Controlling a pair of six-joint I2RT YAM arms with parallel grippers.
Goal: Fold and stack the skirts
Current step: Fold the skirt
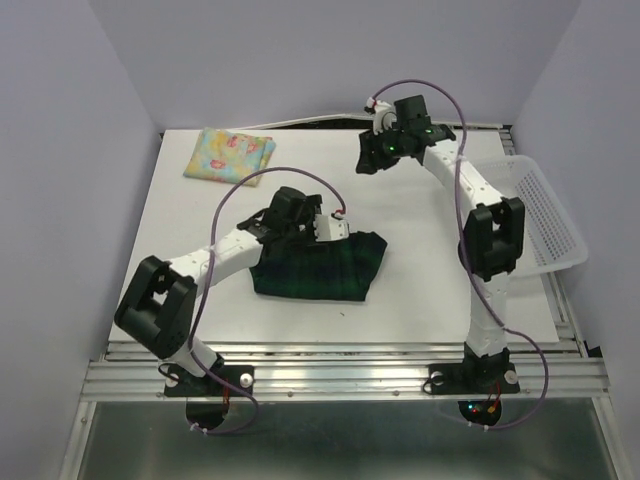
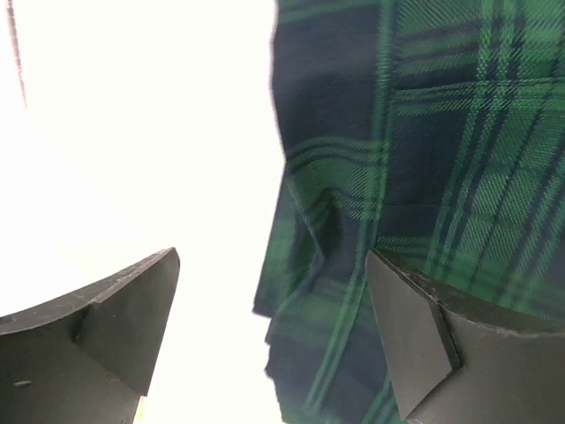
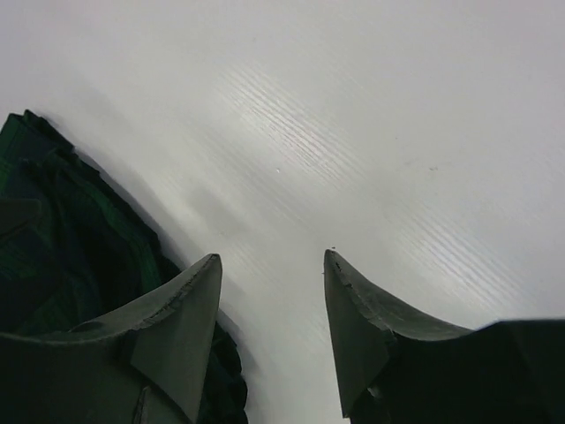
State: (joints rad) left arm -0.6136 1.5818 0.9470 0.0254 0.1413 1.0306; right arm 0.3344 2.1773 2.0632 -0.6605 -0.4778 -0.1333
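The dark green-and-navy plaid skirt (image 1: 325, 265) lies folded in the middle of the table. My left gripper (image 1: 292, 232) is open just above its upper left edge. In the left wrist view the gripper (image 2: 274, 265) straddles the cloth's edge (image 2: 424, 150): one finger (image 2: 115, 318) is over bare table, the other (image 2: 424, 327) over the plaid. My right gripper (image 1: 368, 160) is open and empty, raised above the back of the table. In its wrist view (image 3: 269, 261) it faces white table, with the plaid (image 3: 53, 238) at the left. The pale yellow flower-print skirt (image 1: 228, 155) lies folded at the back left.
A white plastic mesh basket (image 1: 545, 215) stands at the table's right edge, beside the right arm. The white table (image 1: 420, 290) ends at a metal rail in front. Pale walls close in the left, back and right.
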